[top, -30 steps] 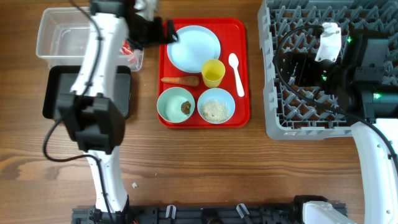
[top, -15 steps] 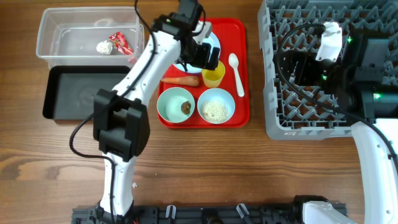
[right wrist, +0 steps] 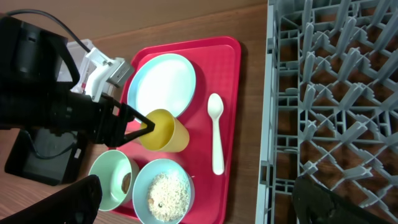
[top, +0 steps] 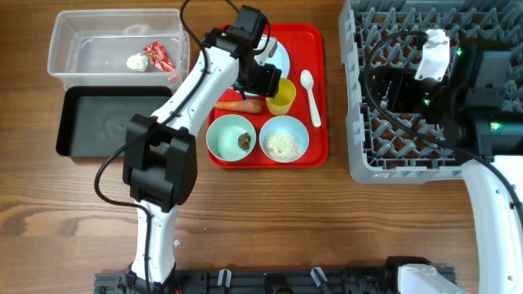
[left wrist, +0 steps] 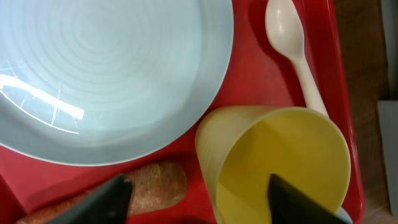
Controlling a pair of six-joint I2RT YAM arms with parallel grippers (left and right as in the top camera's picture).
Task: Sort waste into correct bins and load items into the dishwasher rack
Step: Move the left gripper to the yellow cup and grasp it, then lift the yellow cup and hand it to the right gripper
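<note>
A flat red serving tray (top: 310,45) is seen lying on the wooden bench (top: 327,220), towards its far side. Its raised rim is rounded at the corners. A small white speck (top: 177,242) is found on the bare wood, well apart from the tray.

The only furniture in view is a wooden surface (top: 65,212) of warm mid-brown wood, its grain running left to right with darker streaks and a few knots. It reaches every edge of the overhead view. A black rail (top: 278,282) runs along its near edge, and a tiny white speck (top: 176,242) lies on the bare wood close to that side. The light is even and comes from above, casting only short, soft shadows on the wood.
</note>
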